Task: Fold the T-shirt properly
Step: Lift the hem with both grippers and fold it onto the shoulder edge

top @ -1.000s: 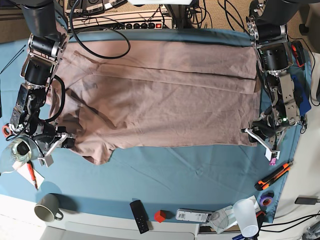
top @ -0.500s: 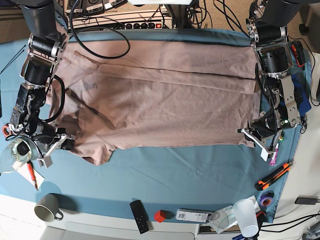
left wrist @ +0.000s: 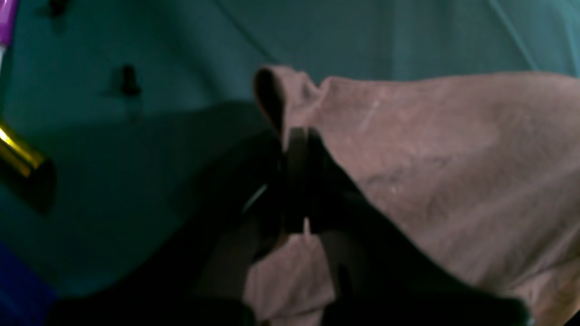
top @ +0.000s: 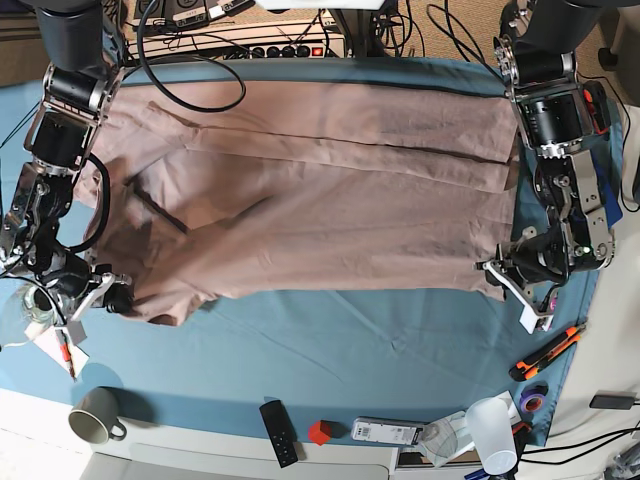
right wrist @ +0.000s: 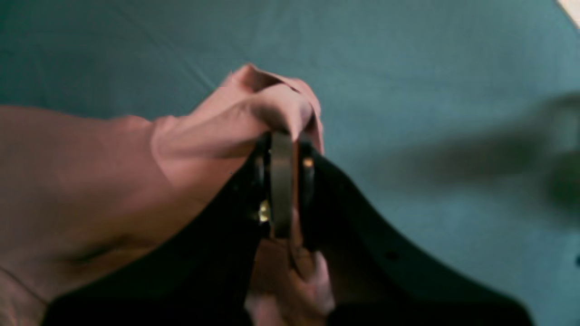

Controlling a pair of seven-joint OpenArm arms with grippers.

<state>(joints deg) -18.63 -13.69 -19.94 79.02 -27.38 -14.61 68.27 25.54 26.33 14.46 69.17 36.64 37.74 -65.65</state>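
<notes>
Each pincer (left wrist: 297, 136) (right wrist: 281, 136) is clamped on the T-shirt (top: 320, 190), lying left-to-right.

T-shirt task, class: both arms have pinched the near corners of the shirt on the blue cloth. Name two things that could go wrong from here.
1. The left gripper pinches only a small bunched corner of the T-shirt; it might slip out when lifted.
2. The right gripper works close to a glass and a pen at the blue cloth edge; a swing could knock them.
</notes>
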